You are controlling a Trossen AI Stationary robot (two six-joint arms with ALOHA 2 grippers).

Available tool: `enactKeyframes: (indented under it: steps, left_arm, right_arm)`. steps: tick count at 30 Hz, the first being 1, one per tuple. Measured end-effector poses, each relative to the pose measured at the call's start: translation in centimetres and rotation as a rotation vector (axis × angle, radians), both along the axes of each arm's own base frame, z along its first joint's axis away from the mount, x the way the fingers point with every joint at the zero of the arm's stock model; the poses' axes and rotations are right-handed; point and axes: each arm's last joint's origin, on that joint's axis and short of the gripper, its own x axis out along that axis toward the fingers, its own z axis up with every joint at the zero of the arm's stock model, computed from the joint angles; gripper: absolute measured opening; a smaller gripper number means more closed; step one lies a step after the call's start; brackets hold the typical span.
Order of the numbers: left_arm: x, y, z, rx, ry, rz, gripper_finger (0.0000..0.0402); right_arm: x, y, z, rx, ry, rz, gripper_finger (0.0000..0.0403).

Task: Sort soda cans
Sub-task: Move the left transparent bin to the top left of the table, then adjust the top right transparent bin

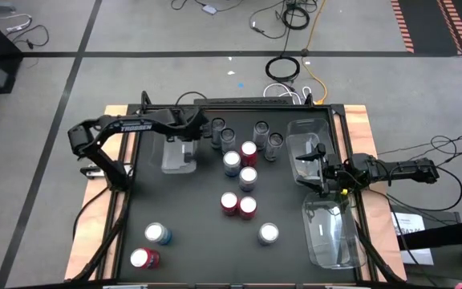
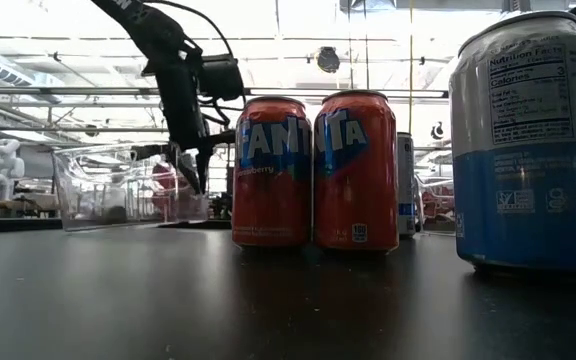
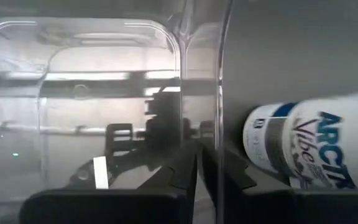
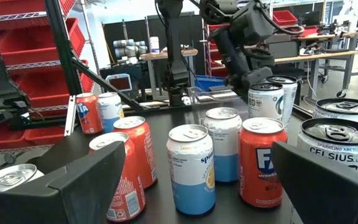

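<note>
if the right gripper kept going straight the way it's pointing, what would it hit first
Probably the blue-and-white can standing nearest between the open fingers of the right gripper, with the red strawberry can close beside it; depth is hard to judge.

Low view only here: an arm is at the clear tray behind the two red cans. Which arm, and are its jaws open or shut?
Observer: The left arm. Its jaws are shut at the left tray.
Operator: Right arm?
Observer: It is over the right rear tray, jaws open and holding nothing.
Operator: Where are the grey cans?
Observer: Four grey cans stand at the back, between those two trays.
</note>
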Motion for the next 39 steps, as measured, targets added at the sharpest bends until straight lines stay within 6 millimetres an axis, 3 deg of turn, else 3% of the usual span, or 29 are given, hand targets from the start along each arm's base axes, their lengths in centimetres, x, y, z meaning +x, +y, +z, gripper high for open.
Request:
enactKeyframes:
  steps: [28,39]
  left_arm:
    - [0.13,-0.89,-0.04,-0.087,-0.021,0.022,0.0054]
    - [0.14,-0.90,-0.05,-0.093,-0.025,0.027,0.0158]
  right_arm:
    - [0.00,0.00,0.01,0.000,0.000,0.000,0.0396]
    - [0.00,0.00,0.00,0.000,0.000,0.000,0.0396]
